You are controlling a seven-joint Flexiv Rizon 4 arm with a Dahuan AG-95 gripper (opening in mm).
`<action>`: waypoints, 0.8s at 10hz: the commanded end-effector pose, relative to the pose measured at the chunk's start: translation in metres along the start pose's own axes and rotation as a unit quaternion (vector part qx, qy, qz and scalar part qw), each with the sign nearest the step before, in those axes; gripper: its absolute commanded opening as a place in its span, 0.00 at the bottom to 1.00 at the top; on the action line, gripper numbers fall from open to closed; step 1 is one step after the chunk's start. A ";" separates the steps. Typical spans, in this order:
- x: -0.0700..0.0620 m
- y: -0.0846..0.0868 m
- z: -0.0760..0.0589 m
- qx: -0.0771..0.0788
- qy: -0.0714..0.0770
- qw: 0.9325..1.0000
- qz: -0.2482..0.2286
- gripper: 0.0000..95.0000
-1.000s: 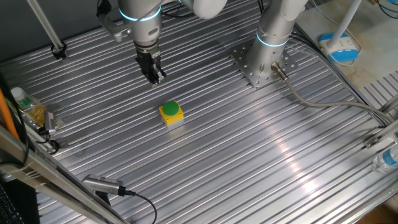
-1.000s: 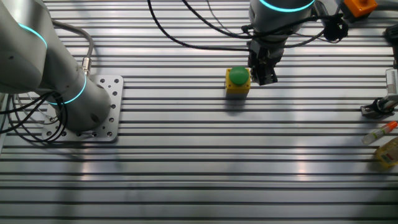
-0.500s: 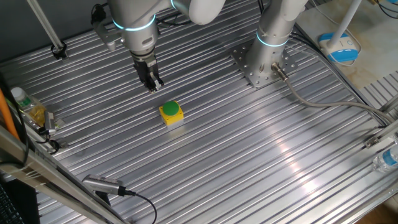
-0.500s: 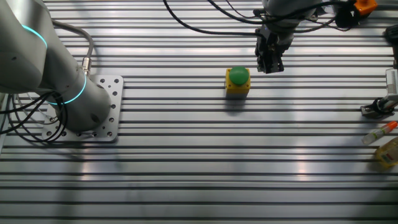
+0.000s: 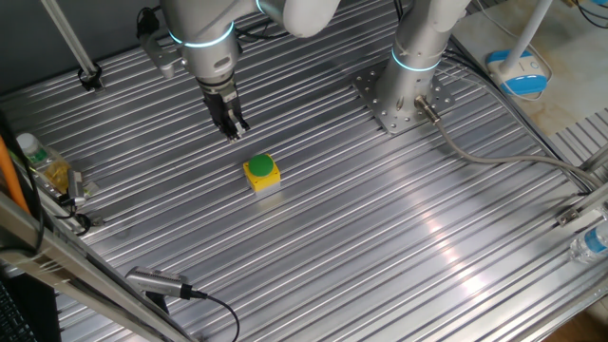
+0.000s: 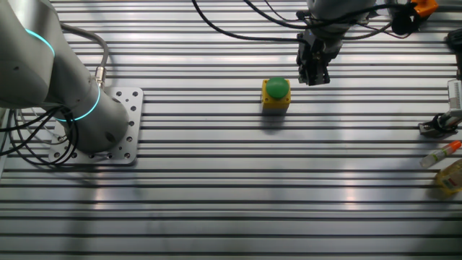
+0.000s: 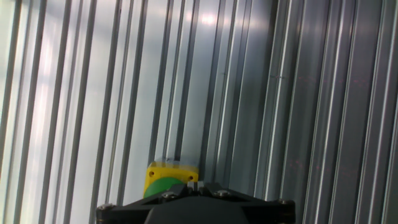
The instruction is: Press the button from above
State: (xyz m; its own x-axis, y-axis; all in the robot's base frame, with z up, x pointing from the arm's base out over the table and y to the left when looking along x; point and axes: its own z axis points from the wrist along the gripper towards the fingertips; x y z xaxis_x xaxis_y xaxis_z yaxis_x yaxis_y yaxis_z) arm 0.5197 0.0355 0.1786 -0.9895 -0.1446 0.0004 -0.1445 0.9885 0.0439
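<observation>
Hand view: button (image 7: 171,180) sits just ahead of gripper (image 5: 232,130), apart, on ribbed table (image 5: 380,218); finger gap can't be told. Approach: centre gripper over green cap, then descend vertically w/ light force

- A robotics lab or test bench.
- Ribbed aluminium table (image 5: 399,247) with arm base plate (image 5: 399,100) bolted near its far edge.
- Cables (image 5: 494,157) trailing to the right edge (bottles (image 5: 43,166) at the left edge).
</observation>
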 end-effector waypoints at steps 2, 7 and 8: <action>0.000 0.000 0.000 0.009 -0.007 1.000 -0.009 0.00; 0.000 0.000 0.000 0.012 -0.004 1.000 -0.015 0.00; 0.000 0.000 0.000 0.011 -0.005 1.000 -0.016 0.00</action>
State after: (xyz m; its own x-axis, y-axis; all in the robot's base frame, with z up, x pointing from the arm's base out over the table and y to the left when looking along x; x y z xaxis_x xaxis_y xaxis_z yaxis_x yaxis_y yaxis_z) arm 0.5205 0.0361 0.1780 -0.9845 -0.1748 -0.0159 -0.1751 0.9843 0.0223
